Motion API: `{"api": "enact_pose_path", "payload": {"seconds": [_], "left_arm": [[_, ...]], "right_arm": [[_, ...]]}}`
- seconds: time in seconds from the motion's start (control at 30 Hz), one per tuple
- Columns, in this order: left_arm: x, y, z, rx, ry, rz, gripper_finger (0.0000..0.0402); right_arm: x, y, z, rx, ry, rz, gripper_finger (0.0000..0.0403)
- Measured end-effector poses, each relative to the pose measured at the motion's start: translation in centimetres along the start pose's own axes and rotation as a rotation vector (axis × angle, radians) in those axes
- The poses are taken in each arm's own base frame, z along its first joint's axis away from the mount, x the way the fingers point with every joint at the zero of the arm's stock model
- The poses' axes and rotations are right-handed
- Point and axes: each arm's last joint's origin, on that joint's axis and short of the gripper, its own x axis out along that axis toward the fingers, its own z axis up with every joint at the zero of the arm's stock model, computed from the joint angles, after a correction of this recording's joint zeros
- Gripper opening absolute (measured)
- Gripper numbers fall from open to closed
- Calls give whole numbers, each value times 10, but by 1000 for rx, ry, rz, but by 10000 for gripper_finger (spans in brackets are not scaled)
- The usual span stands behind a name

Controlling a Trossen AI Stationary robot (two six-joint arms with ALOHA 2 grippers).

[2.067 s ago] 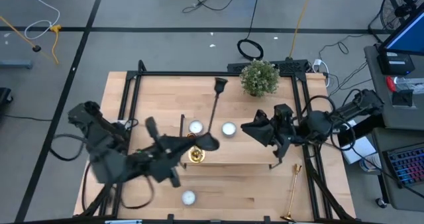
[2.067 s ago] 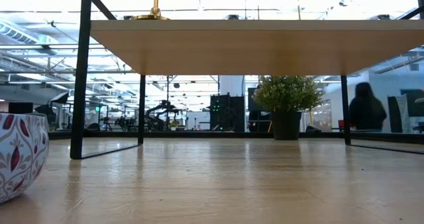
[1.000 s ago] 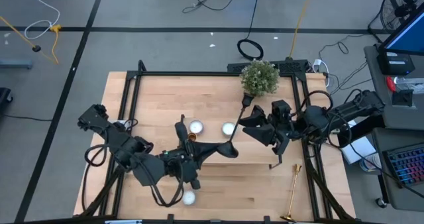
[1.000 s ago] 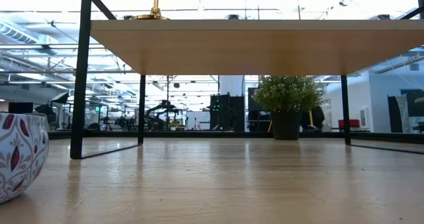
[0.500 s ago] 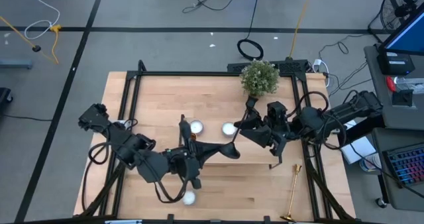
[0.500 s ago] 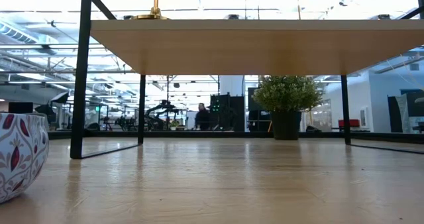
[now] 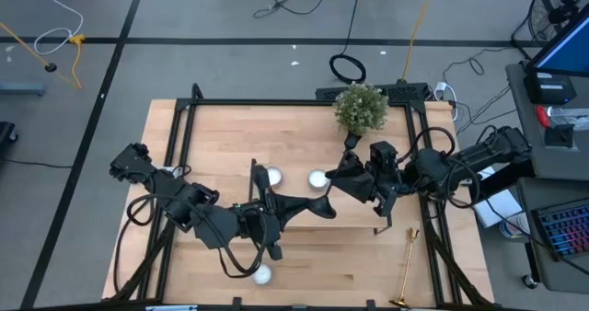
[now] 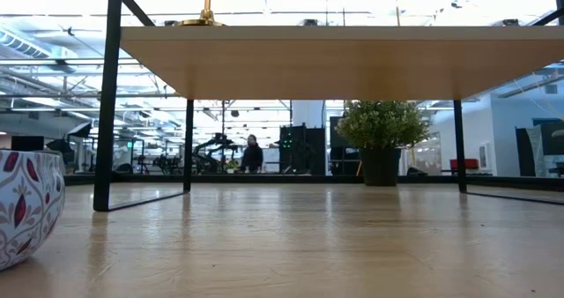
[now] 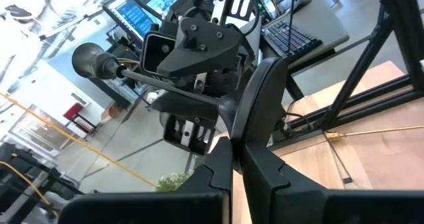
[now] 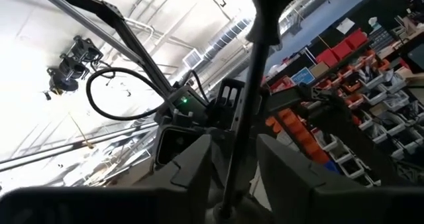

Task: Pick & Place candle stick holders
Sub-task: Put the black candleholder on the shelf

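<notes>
The black candle holder (image 7: 331, 178) is held tilted above the table, its round base (image 9: 262, 111) toward my left gripper and its cup (image 7: 350, 141) toward the far right. My left gripper (image 7: 287, 206) is shut on the base. My right gripper (image 7: 342, 175) is open, with one finger on either side of the stem (image 10: 242, 118); I see no touch. One gold candlestick (image 7: 405, 265) lies on the table at the near right. Another gold one stands by its base (image 8: 204, 19) on the wooden stand (image 7: 363, 221). My left gripper pinches the rim of the black holder's round base (image 9: 246, 141) between its two fingers, coming level from the table's left. The base stands on edge in the hold. The holder is lifted clear, its stem slanting away toward the far right.
Two white candles (image 7: 272, 176) (image 7: 317, 178) sit mid-table and a third (image 7: 262, 274) sits near the front edge. A potted plant (image 7: 361, 107) stands at the far edge. A patterned bowl (image 8: 26, 205) shows at the low view's left. A person (image 8: 253, 153) walks in the room behind.
My left gripper has gone toward the table's right edge with the black holder, whose cup has swung toward the far right. My right gripper has gone a little toward the left, and the stem now stands between its fingers.
</notes>
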Motion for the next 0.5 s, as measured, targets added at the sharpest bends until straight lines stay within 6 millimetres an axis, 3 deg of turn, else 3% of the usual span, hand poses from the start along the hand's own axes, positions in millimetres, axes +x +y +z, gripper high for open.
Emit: {"api": "enact_pose_path", "payload": {"seconds": [0.3,0.5], "left_arm": [[1,1,-1,-4,4,4,13],[0,2,0,-73,6,14,17]], "right_arm": [[0,0,0,-27,-1,5,15],[0,1,0,-33,-1,7,14]]}}
